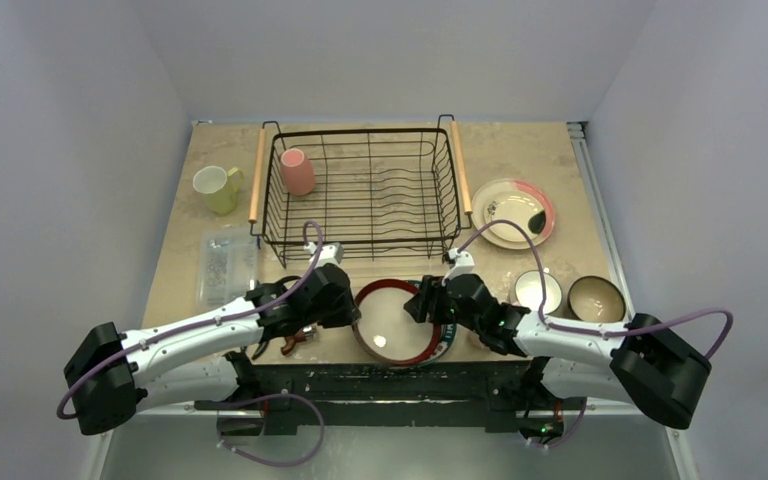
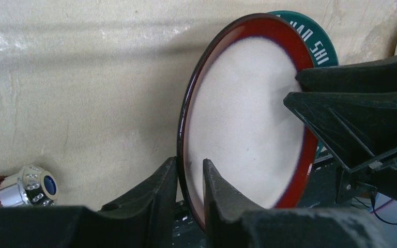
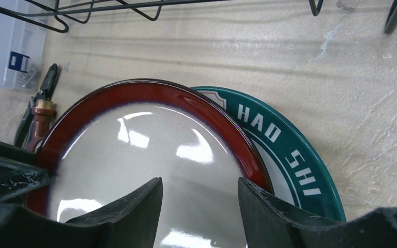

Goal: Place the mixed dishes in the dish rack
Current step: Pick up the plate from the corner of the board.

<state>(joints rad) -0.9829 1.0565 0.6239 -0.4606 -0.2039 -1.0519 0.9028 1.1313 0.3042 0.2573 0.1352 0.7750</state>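
Looking at your glossy red-rimmed, cream-centred round plate [image 1: 392, 322]: it sits at the near edge of the worktop [image 1: 520, 150], overlapping a teal lettered plate [image 3: 289, 150]. The left pincer [image 2: 189, 170] straddles its rim, but you cannot tell whether it is clamped. The right pincer [image 3: 199, 188] gapes.

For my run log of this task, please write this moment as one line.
target: red plate | left claw: astride plate rim, grip unclear | right claw: open above plate | dish rack: holds pink mug

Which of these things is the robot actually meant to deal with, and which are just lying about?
Job: dish rack, pink mug, yellow-green mug, red plate, teal-rimmed plate, cream plate, white cup, brown bowl.
Lying about: clear plastic box, pliers.
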